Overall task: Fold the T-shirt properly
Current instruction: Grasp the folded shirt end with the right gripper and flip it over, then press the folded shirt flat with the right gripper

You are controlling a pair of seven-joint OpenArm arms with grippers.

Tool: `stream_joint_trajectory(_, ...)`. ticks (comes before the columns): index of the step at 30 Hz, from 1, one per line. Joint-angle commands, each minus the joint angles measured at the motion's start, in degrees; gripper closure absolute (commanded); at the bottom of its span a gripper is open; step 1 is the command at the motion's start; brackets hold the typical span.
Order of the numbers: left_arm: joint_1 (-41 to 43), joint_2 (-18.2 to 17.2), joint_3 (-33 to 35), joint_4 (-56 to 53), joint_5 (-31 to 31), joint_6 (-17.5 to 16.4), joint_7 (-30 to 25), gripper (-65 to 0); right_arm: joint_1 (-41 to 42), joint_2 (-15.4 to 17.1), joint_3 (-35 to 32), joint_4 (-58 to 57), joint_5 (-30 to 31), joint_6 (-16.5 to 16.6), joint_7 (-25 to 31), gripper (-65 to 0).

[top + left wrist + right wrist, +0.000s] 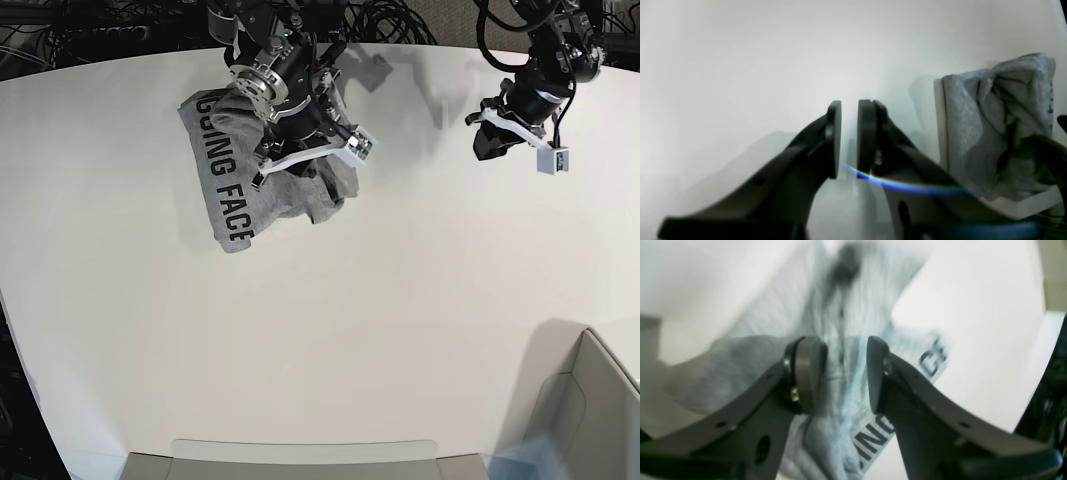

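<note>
White and matte, the table (350, 330) has a smooth, unmarked top with a softly curved far edge, and dark cables lie bunched beyond that edge. On it, near the far edge, lies the T-shirt (232, 185), a heather-grey cotton jersey with a fine flecked weave. It is partly gathered into an uneven bundle: one flat panel faces up and carries black block capitals, while the portion beside it is crumpled into soft ridges and deep shadowed creases.

Directly over the T-shirt hangs the right gripper (845, 373). Its two dark, curved fingers end in flat, rounded pads, and the right wrist view shows them parted with grey cloth visible through the gap between them, released rather than pinching; that view is blurred, so whether a pad grazes the fabric cannot be told. A white bracket sticks out from that arm just above the crumpled side of the T-shirt.

Well apart from the T-shirt, along the same far edge of the table, the left gripper (849, 138) hangs over bare tabletop. Its black straight, blocky pads face each other with a narrow slit of light between them, slightly parted and holding nothing.
</note>
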Motion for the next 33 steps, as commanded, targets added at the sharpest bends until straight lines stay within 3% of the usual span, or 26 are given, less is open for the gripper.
stream_joint_trajectory(1, -0.59, -0.43, -0.28, 0.82, -0.99, -0.38, -0.56, -8.2, 0.02, -0.41, -1.35, 0.84, -0.08, -0.11, 0.50, -22.9)
stream_joint_trajectory(6, -0.59, -0.43, -0.28, 0.82, -0.99, -0.38, -0.47, -8.2, -1.56, -0.41, -4.61, 1.10, -0.44, -0.11, 2.18, -22.9)
stream_joint_trajectory(10, -0.59, -0.43, -0.28, 0.82, -0.91, -0.38, -0.47, -8.2, -1.56, -0.15, 1.81, 1.28, -2.19, -0.19, 3.85, -21.8)
stream_joint_trajectory(14, -0.59, -0.43, -0.11, -0.15, -0.91, -0.38, -0.47, -8.2, 0.90, 2.05, 11.39, 1.28, -2.63, -0.19, 3.85, -12.8)
stream_joint_trajectory(18, -1.03, -0.43, 0.07, -2.44, -0.91, -0.38, -0.83, -8.2, 1.26, 4.77, 16.49, 1.19, -2.55, -0.19, 3.85, -1.8)
stream_joint_trajectory(22, -2.35, -0.43, 0.07, -3.32, -0.91, -0.38, -0.74, -8.2, 0.20, 5.39, 16.76, 1.01, -1.49, -0.11, 3.67, 0.0)
stream_joint_trajectory(28, -2.70, -0.34, 0.07, -3.32, -0.91, -0.38, -0.39, -8.2, -2.08, 5.48, 16.41, -0.92, 9.50, 0.16, 1.65, 0.0)
stream_joint_trajectory(33, -2.70, -0.34, 0.07, -3.32, -0.91, -0.38, -0.39, -8.2, -2.00, 7.24, 9.02, -0.83, 19.70, 0.25, -1.08, 0.0)
